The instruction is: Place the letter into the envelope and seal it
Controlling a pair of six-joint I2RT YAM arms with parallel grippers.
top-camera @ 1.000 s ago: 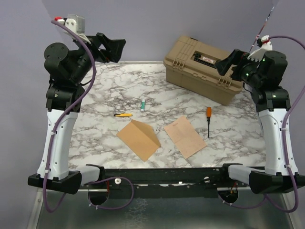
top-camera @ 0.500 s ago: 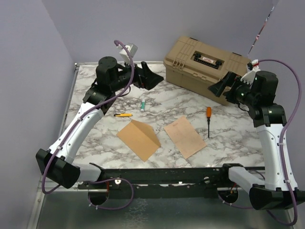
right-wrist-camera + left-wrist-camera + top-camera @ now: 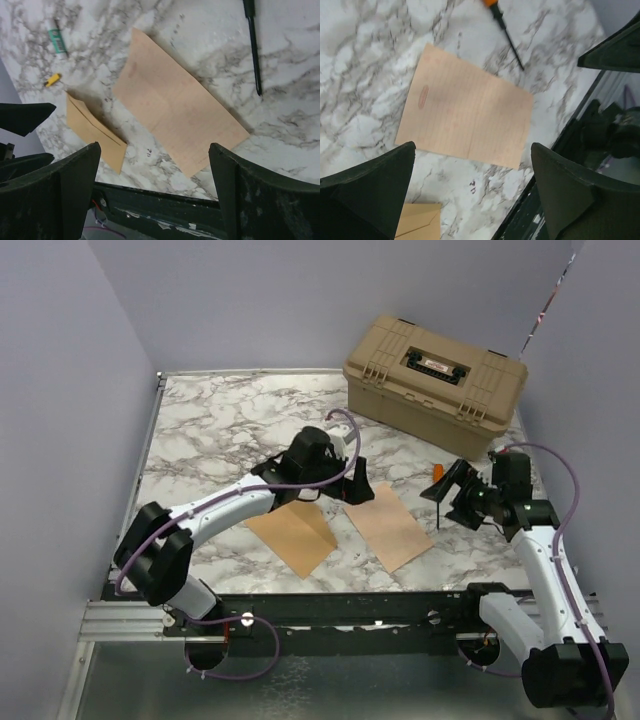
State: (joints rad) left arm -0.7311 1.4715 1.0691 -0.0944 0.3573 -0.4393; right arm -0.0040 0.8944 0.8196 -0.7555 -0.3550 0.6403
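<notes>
The letter, a pale pinkish-tan sheet, lies flat on the marble table near the front edge. The kraft-brown envelope lies just left of it, flap raised along its crease. My left gripper hovers open over the letter's far left corner. In the left wrist view the letter lies ahead of the left gripper, with an envelope corner below. My right gripper hangs open just right of the letter. The right wrist view shows the letter and the envelope beyond the right gripper. Neither gripper holds anything.
An orange-handled screwdriver lies right of the letter, by the right gripper. A tan toolbox stands at the back right. A green tube and a small yellow tool lie beyond the envelope. The black front rail borders the table.
Both arms have swung down from raised poses at the sides toward the table's middle. The left gripper now hangs over the letter, the right one beside the screwdriver.
</notes>
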